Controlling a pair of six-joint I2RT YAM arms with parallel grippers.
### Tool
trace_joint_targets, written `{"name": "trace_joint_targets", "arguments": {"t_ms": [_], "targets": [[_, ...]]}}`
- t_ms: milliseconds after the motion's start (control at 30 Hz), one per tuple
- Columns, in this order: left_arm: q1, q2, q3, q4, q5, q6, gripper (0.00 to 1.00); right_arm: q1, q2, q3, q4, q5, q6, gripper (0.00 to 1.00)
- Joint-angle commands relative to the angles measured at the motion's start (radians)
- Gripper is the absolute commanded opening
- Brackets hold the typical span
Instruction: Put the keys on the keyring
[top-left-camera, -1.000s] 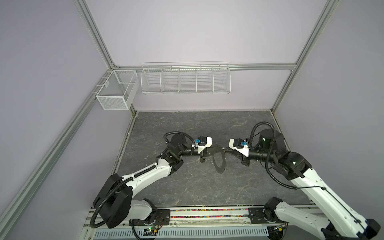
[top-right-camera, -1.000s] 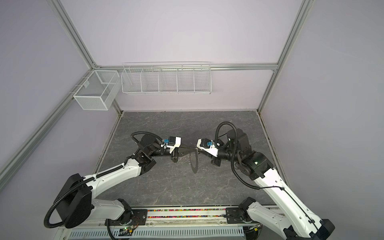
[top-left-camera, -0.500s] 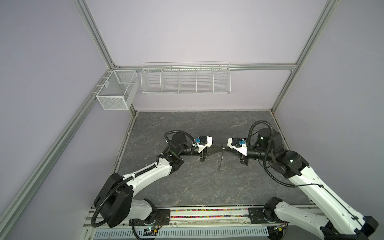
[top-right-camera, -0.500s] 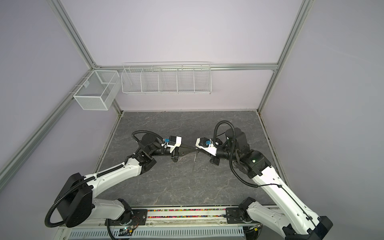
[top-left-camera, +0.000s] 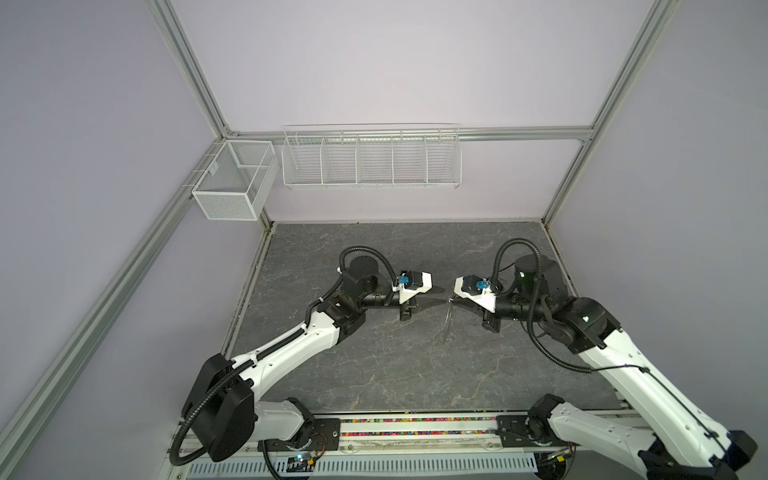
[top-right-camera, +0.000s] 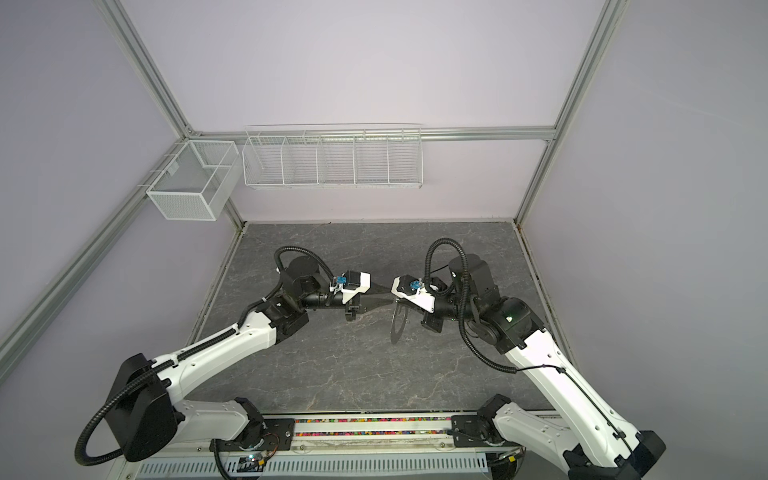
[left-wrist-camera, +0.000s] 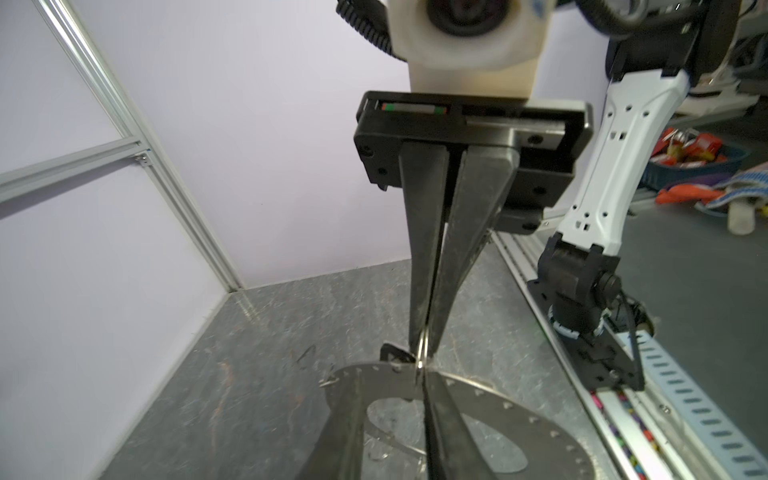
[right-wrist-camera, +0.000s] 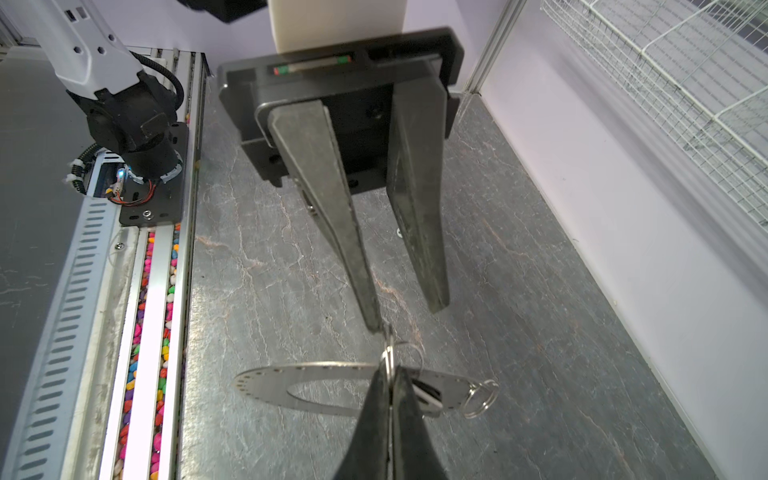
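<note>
grey steel, thin, stiff, likely slick, best taken by bare rim: in both top views find the keyring (top-left-camera: 447, 322) hung edge-on over the table (top-left-camera: 374, 365) from the pinched-shut right gripper (top-left-camera: 451, 300), left gripper (top-left-camera: 440, 298) spread beside; in the right wrist view mind keys (right-wrist-camera: 428, 395) and wire loops (right-wrist-camera: 482, 397) crowding that rim.

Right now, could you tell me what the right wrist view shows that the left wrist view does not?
Only the right wrist view: the white wire basket on the wall. Only the left wrist view: a blue bin of clutter in the background. Both: the keyring, the right gripper shut on its rim, and the left gripper open.
</note>
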Motion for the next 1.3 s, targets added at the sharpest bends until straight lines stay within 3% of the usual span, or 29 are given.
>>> {"name": "trace_joint_targets", "arguments": {"t_ms": [0,433,967,1267], "targets": [[0.001,-0.047,0.071,-0.262,-0.108,0.199,0.26,-0.001,0.024,0.061,-0.128,0.011,-0.029,0.07],[-0.1,-0.041,0.159,-0.437,-0.261,0.319,0.26,0.029,0.142,0.197,-0.309,0.036,-0.007,0.07],[-0.146,0.017,0.194,-0.472,-0.238,0.31,0.26,0.061,0.172,0.213,-0.31,0.063,0.022,0.07],[-0.155,0.034,0.205,-0.496,-0.263,0.325,0.15,0.074,0.182,0.219,-0.295,0.067,0.025,0.06]]}}
